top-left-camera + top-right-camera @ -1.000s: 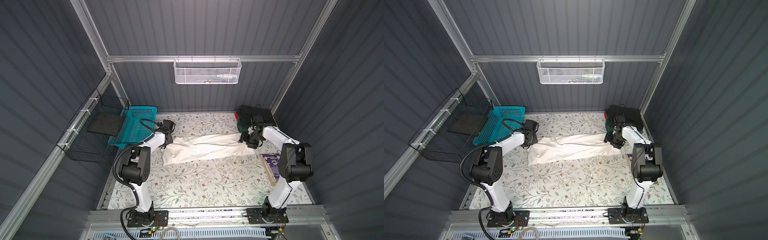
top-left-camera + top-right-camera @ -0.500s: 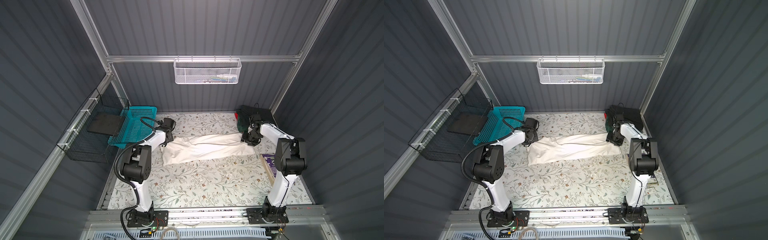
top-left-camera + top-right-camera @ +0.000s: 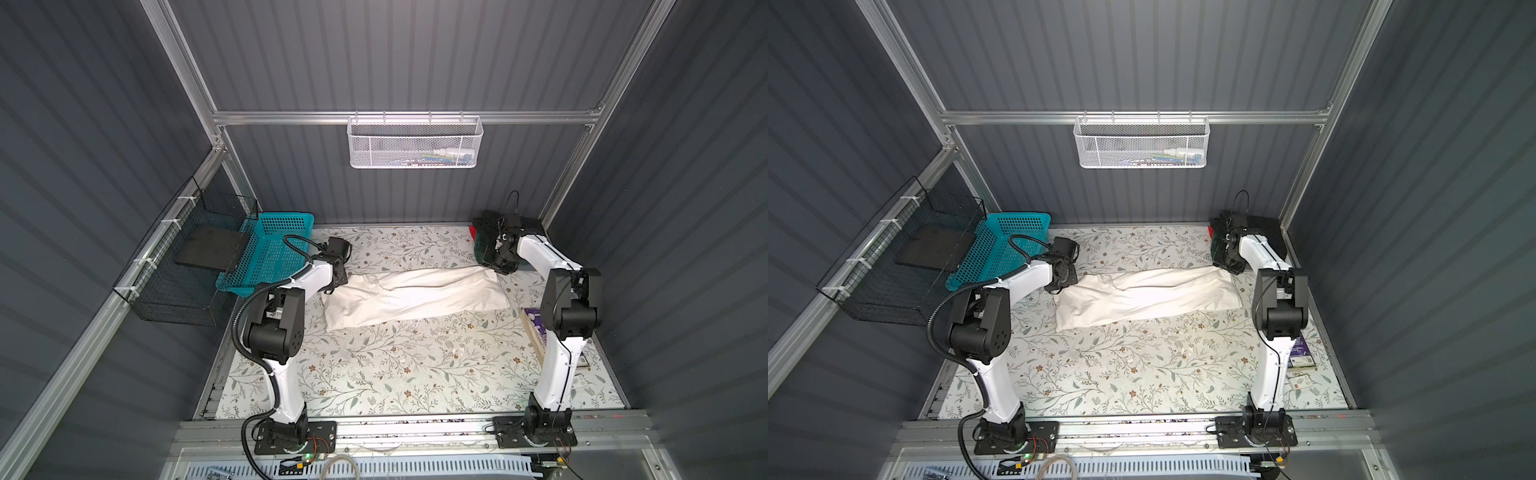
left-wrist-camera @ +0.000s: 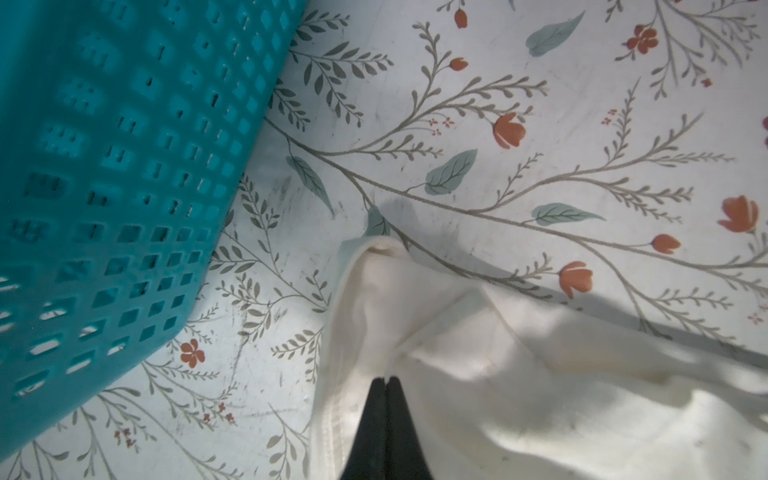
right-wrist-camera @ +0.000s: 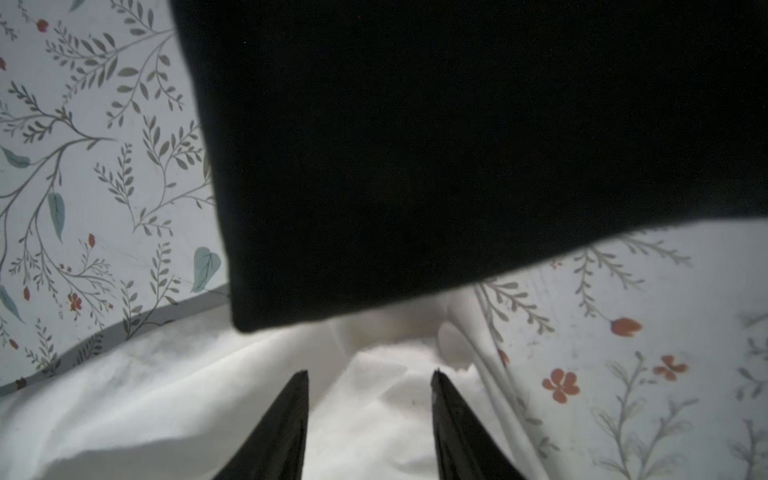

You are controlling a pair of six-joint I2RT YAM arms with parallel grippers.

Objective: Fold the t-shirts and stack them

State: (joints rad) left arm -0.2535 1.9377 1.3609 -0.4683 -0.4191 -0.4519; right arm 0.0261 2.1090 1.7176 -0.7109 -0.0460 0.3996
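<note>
We see a floral-covered surface (image 3: 395,365) boxed in by dark ribbed walls (image 3: 374,62) on a pale metal frame (image 3: 291,117). A white mesh basket (image 3: 415,143) hangs on the back wall and a black wire basket (image 3: 178,291) on the left wall. A teal basket (image 3: 270,253) sits tilted at the surface's back left edge.

The white shirt (image 3: 415,295) lies as a long rumpled band across the back half, running from near the teal basket to the stack (image 3: 1264,228) of folded shirts in the back right corner. The front half lies open between the two arm bases. A purple box (image 3: 1302,353) rests along the right edge; its print is too small for us to read.

The left claw (image 4: 386,380) is pressed together at the shirt's left corner, just beside the teal basket but apart from it. We cannot tell whether cloth is caught between its tips. The right claw (image 5: 370,374) is spread, its two tips standing on either side of a bunch of white cloth at the shirt's right end. Just behind it, a black shirt (image 5: 415,145) from the stack hides part of the white cloth from the right wrist camera.
</note>
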